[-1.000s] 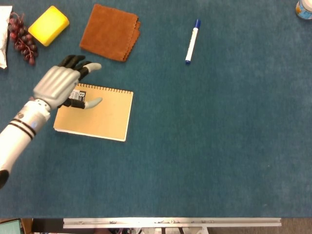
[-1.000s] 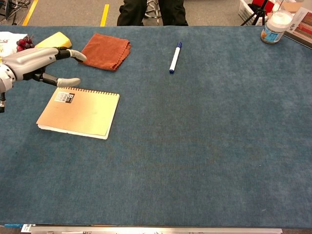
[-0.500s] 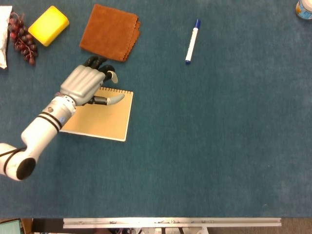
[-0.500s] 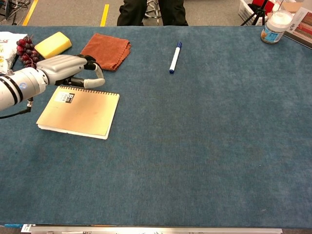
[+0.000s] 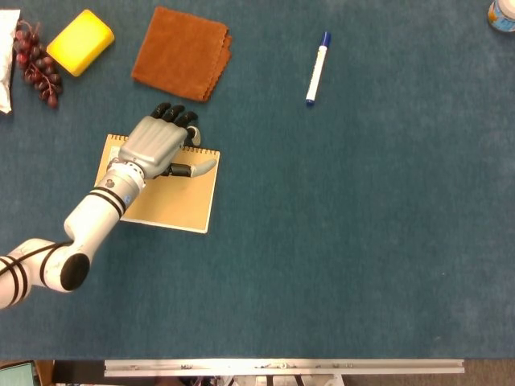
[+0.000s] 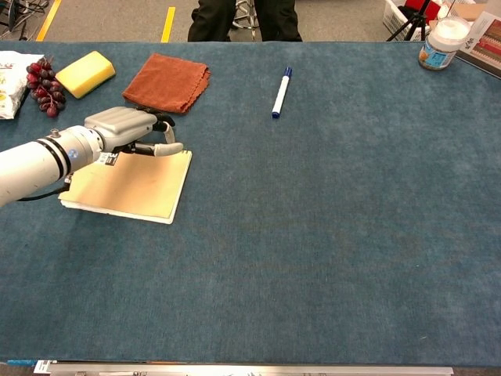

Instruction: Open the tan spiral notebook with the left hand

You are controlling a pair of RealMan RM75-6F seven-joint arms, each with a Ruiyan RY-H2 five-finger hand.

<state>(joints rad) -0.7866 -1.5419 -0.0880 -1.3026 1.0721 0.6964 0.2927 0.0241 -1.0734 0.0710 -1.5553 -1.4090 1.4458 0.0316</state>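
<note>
Your table (image 5: 362, 241) has a blue-green felt-like top. On it, at the far left, lie a bunch of dark grapes (image 5: 36, 66) and a yellow sponge (image 5: 80, 41), just beside each other. A folded brown cloth (image 5: 181, 53) lies right of them, and a tan notebook (image 5: 173, 201) lies closed nearer you. A blue-capped marker (image 5: 317, 68) lies well apart, mid-table. A white jar (image 6: 440, 43) stands at the far right corner.
</note>
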